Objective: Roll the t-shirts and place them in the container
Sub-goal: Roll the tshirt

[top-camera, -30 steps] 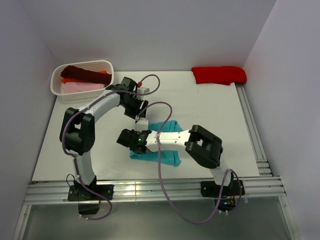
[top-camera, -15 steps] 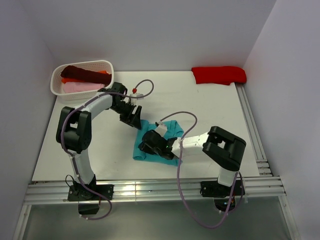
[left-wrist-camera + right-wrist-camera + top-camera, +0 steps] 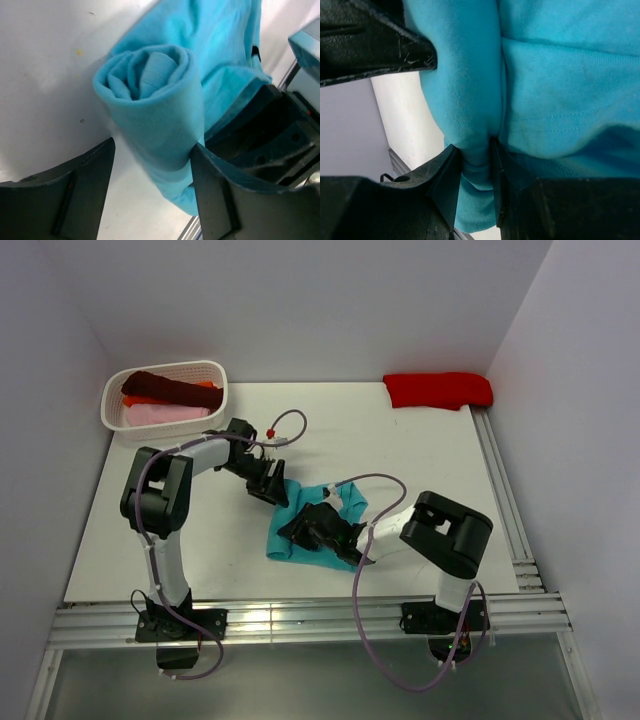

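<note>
- When one looks down from the top camera, the teal t-shirt point(image 3: 285, 542) lies on the white table point(image 3: 420, 455), near the front edge and about in the middle, with one part already rolled.
- The left gripper point(image 3: 270, 485) is low at the far left corner of this t-shirt, and the right gripper point(image 3: 312, 530) lies across the middle of the cloth; the two grippers are near each other.
- At the far right corner of the table lies a red t-shirt point(image 3: 438, 390), well apart from both arms.
- At the far left stands a white basket point(image 3: 165, 425), which holds a maroon t-shirt point(image 3: 165, 387), a pink t-shirt point(image 3: 160, 413) and a small visible piece of an orange t-shirt point(image 3: 207, 385).
- From the left wrist camera, the rolled end of the teal t-shirt shows its spiral, and the roll lies between the two fingers point(image 3: 80, 195) of the left gripper.
- These fingers are spread wide: one touches the side of the roll, and beside the other a strip of bare table shows, so the cloth is not squeezed.
- The black body of the right gripper is just beside the roll, on the flatter part of the t-shirt.
- From the right wrist camera, teal cloth fills most of the view.
- The fingers point(image 3: 447, 185) of the right gripper are almost together and pinch a thick fold of the t-shirt between them.
- A black finger of the left gripper is at the upper left of this view, against the cloth.
</note>
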`<action>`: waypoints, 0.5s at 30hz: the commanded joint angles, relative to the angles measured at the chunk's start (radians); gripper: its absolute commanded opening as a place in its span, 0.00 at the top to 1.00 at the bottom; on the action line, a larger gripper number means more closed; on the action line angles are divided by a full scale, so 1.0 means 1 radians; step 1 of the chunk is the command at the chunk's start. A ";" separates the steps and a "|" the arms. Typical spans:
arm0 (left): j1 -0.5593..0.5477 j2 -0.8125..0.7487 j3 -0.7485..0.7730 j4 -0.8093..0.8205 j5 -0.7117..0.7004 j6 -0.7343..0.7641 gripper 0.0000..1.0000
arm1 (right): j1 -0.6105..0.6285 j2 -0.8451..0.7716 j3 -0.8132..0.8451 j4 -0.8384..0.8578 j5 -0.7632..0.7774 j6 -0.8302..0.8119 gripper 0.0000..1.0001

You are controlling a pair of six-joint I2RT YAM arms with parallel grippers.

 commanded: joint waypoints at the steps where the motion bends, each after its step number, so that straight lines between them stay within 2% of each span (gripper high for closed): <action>1: 0.002 0.007 -0.012 0.123 -0.051 -0.087 0.34 | -0.003 0.043 -0.019 -0.055 -0.031 -0.005 0.64; 7: -0.030 -0.021 -0.009 0.111 -0.252 -0.137 0.57 | 0.000 0.035 0.028 -0.165 0.015 -0.057 0.61; 8: -0.038 -0.037 -0.018 0.111 -0.321 -0.142 0.63 | 0.003 0.032 0.038 -0.184 0.023 -0.062 0.60; 11: -0.075 -0.056 -0.029 0.094 -0.409 -0.139 0.69 | 0.011 0.010 0.085 -0.317 0.061 -0.092 0.55; 15: -0.099 -0.070 -0.038 0.088 -0.453 -0.138 0.71 | 0.039 -0.013 0.218 -0.533 0.143 -0.129 0.48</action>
